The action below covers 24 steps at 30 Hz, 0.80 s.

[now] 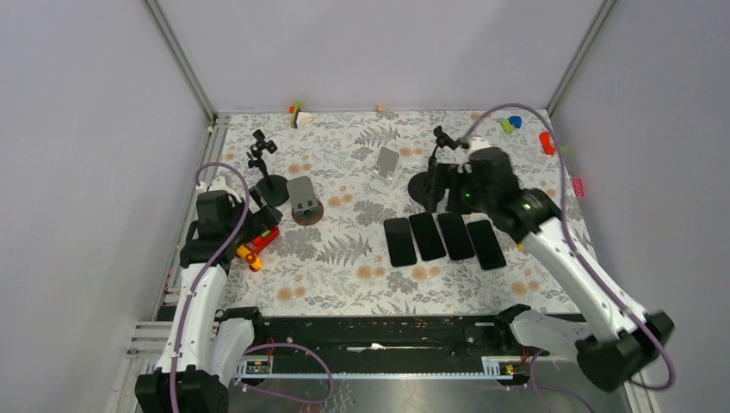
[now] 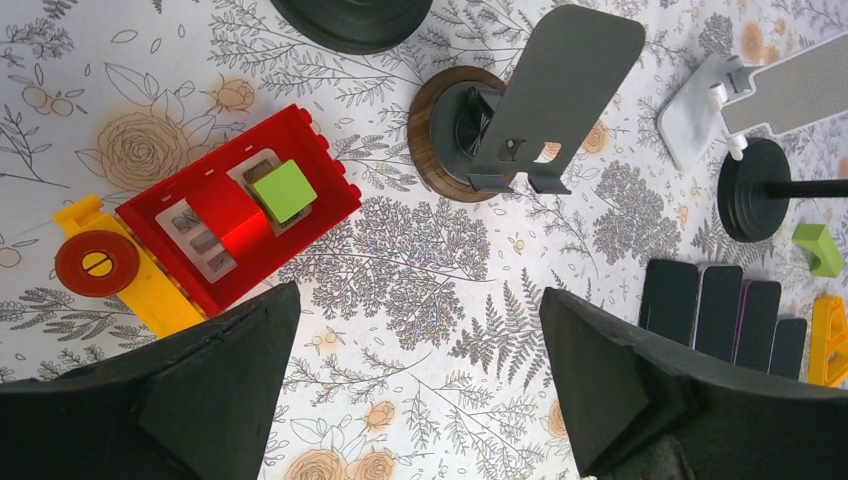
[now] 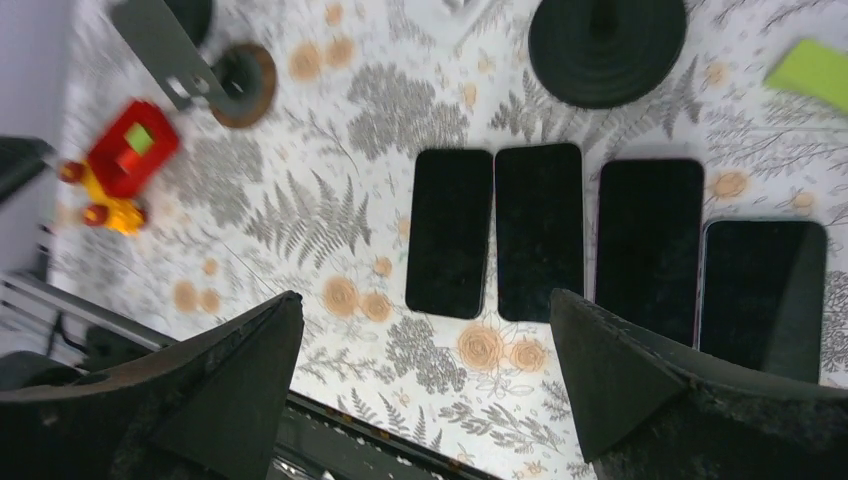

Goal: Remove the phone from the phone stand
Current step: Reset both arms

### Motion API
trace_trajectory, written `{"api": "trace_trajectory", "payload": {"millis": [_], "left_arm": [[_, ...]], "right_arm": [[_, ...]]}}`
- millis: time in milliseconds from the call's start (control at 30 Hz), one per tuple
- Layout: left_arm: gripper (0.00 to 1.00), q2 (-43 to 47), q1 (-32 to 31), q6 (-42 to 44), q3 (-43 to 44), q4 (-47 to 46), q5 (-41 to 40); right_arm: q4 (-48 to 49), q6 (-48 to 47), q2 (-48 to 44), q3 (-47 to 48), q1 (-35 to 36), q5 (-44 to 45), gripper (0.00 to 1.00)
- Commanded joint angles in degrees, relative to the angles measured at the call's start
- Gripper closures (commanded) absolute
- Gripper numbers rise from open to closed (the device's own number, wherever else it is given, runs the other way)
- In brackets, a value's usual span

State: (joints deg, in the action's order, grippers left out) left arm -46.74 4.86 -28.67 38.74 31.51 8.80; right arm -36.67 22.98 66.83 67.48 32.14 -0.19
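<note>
Several black phones lie flat, side by side, on the floral table; the leftmost phone shows in the top and right wrist views. No stand holds a phone. The grey stand on a round wooden base is empty, and so is the white stand. My right gripper is open and empty, raised above the near ends of the phones. My left gripper is open and empty over bare table, near side of the grey stand.
A red and yellow toy block vehicle lies just left of my left gripper. A black gooseneck stand stands behind the phones, another at the back left. Small coloured blocks lie at the far edges.
</note>
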Motion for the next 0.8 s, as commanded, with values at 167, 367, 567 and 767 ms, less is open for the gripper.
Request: {"api": "trace_trajectory", "payload": {"millis": [167,367,567,767], "left_arm": [[0.01,8.5,0.1,3.0,-0.3,-3.2,2.3],[0.01,11.4,0.1,3.8,-0.2,-3.3,1.8],[0.01,13.3,0.1,3.8,-0.5,-3.3,1.8],[0.01,13.9,0.1,4.0,-0.6,-3.3,1.2]], "right_arm": [[12.6,3.4,-26.1,-12.0,-12.2,-15.6,0.00],[23.0,12.6,-31.8,-17.3,-17.8,-28.4,0.00],[26.1,16.5,-37.2,-23.0,-19.3,-20.8,0.00],[22.8,11.6,-48.6,-27.8,-19.3,-1.3,0.00]]}}
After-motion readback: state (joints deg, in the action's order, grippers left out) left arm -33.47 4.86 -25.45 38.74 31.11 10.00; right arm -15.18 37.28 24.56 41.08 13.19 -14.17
